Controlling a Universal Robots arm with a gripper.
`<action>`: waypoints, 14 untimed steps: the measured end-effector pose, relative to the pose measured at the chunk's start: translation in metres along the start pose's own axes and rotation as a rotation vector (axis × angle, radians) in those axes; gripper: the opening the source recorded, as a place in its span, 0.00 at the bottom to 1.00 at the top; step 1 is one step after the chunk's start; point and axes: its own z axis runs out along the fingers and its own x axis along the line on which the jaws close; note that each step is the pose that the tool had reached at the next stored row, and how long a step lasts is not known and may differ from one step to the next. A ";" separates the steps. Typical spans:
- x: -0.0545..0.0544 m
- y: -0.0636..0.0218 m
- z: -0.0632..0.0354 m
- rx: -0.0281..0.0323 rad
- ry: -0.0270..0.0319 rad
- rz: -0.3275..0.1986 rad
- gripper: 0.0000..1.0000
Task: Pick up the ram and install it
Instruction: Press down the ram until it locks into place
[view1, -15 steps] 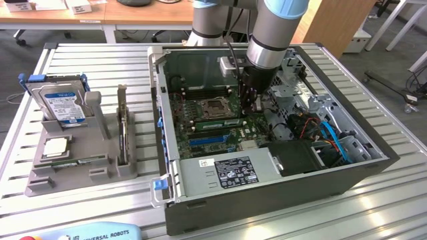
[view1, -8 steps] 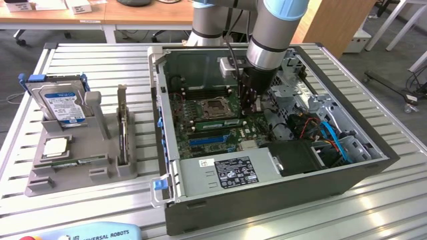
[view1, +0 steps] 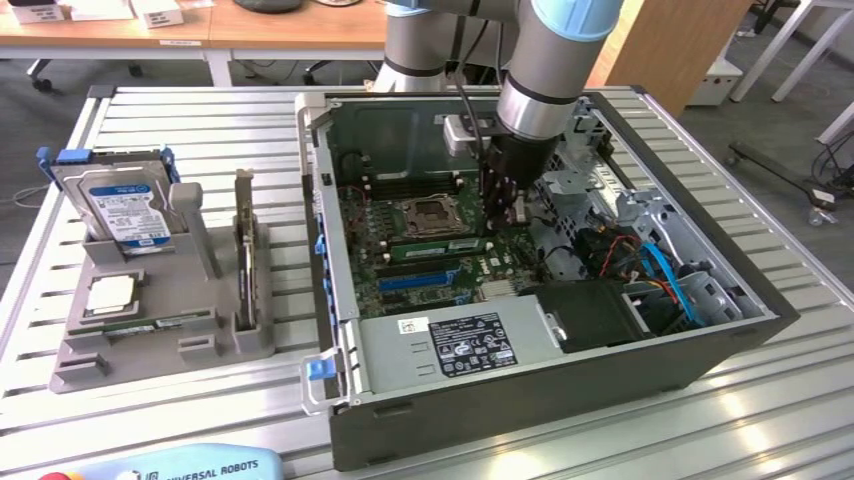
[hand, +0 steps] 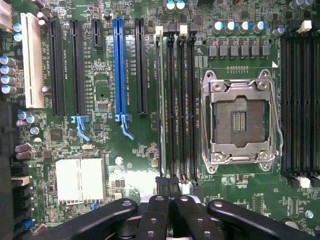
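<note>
I see the open grey metal computer case (view1: 534, 380) lying on the slatted table, my arm's black gripper (view1: 505, 205) lowered inside over the green motherboard (hand: 130, 165). The long thin green ram stick (hand: 161, 100) stands edge-up in the slot bank beside the empty silver processor socket (hand: 241, 121), its long axis parallel to the slots. The fingers (hand: 159, 215) are drawn together, empty.

Slatted table (view1: 174, 420), computer case (view1: 534, 390), grey holder (view1: 147, 350)
</note>
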 end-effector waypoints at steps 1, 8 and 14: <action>0.000 0.0000 0.0007 0.0000 0.0002 0.000 0.10; 0.000 -0.0002 0.0028 0.0000 0.0001 0.000 0.10; 0.000 -0.0002 0.0033 0.0000 0.0001 0.000 0.10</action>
